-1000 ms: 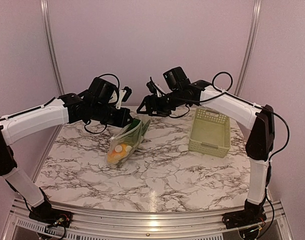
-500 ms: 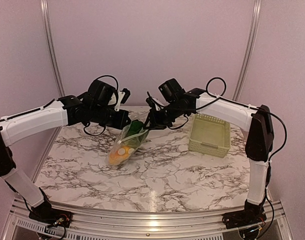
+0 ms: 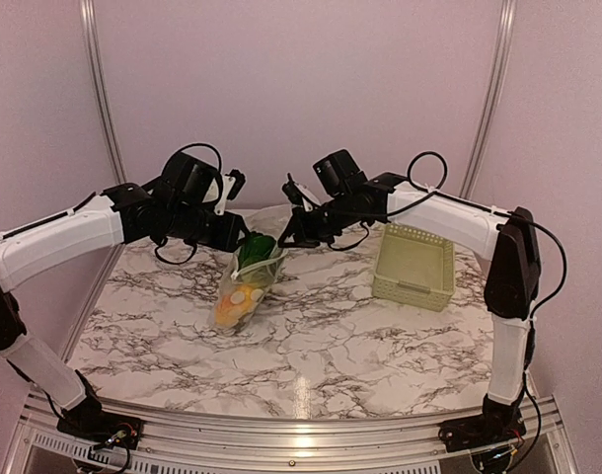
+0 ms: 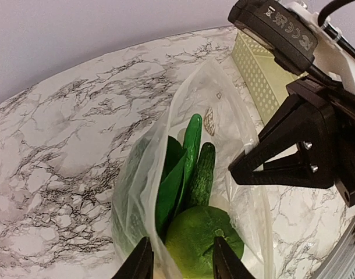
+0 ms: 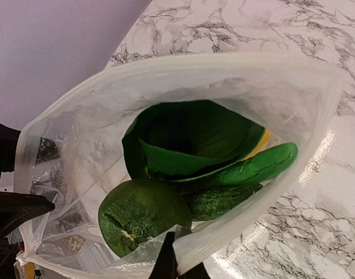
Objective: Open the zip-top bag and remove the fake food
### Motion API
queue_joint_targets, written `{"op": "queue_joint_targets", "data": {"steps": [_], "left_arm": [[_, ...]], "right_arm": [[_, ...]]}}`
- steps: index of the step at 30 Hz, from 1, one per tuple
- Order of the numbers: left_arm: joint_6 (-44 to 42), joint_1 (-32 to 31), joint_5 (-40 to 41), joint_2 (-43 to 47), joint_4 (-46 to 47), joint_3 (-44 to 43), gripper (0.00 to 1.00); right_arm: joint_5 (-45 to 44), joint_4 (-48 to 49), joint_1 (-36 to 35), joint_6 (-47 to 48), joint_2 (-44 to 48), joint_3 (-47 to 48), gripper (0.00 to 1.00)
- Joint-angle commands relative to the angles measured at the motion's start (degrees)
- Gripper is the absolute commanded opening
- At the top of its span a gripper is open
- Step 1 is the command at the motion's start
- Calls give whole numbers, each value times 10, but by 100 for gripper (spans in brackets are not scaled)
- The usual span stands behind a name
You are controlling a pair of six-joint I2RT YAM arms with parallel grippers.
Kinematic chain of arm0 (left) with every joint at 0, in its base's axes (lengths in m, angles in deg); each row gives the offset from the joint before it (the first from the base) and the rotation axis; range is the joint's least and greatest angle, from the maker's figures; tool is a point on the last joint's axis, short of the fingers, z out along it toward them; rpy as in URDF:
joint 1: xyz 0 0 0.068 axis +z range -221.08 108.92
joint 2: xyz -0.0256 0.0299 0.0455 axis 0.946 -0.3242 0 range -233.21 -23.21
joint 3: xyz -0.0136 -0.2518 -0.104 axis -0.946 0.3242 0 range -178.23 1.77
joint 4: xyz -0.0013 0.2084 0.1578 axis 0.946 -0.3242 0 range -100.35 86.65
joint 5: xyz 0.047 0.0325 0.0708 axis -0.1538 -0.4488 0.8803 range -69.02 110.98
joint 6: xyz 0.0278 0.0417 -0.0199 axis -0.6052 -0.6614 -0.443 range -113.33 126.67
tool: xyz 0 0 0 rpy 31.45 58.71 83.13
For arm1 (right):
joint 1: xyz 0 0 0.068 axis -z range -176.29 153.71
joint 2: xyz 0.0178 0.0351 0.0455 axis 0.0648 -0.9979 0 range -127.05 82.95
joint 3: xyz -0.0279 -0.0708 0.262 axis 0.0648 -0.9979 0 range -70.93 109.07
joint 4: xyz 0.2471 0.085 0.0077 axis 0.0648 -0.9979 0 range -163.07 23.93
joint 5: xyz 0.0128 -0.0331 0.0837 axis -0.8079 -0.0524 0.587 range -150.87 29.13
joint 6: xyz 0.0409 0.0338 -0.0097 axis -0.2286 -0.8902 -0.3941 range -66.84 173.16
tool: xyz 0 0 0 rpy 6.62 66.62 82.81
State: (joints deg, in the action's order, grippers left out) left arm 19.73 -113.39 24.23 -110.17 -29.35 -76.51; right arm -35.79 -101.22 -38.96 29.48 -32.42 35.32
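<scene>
Pale lilac walls (image 3: 301, 79), marble-patterned table (image 3: 331, 346)

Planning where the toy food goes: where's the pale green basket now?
In the top view, the pale green basket sits on the right side of the marble table, right of the zip-top bag.

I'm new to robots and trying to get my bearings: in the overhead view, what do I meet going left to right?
left gripper → zip-top bag → right gripper → pale green basket
</scene>
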Motion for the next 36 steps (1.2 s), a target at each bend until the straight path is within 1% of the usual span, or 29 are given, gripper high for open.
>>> {"op": "queue_joint_targets", "data": {"steps": [1,4,5,6,8,9,13,16,18,23,25,29,33,36], "left_arm": [[-7,1,10,-66,-61,-94,36],[-13,1,27,-116,-111,-160,34],[-13,1,29,-126,-120,-173,30],[-14,2,30,-131,-126,-179,25],[-11,2,43,-129,-129,-179,6],[-10,3,46,-125,-129,-176,0],[-2,16,68,-99,-132,-148,0],[10,27,79,-67,-128,-127,0],[18,31,89,-46,-130,-118,0],[39,37,112,-10,-161,-121,0],[47,37,107,-5,-170,-120,0],[67,37,71,-16,-164,-111,0],[100,37,44,-59,-158,-131,0],[105,36,26,-89,-148,-143,0]], "right_arm": [[39,46,-7,21,14,36,0],[46,48,-8,25,15,39,0],[47,47,-7,26,16,39,0],[46,47,-8,27,16,38,0],[39,43,-7,28,17,37,0],[37,42,-6,29,18,36,0],[38,49,3,29,15,32,0],[50,62,13,25,2,49,0],[66,65,14,32,-19,83,0],[119,57,5,27,-99,208,0],[134,65,6,18,-119,230,0],[128,62,26,20,-119,189,0],[103,45,59,46,-73,112,0],[77,16,74,79,-42,73,1]]}}
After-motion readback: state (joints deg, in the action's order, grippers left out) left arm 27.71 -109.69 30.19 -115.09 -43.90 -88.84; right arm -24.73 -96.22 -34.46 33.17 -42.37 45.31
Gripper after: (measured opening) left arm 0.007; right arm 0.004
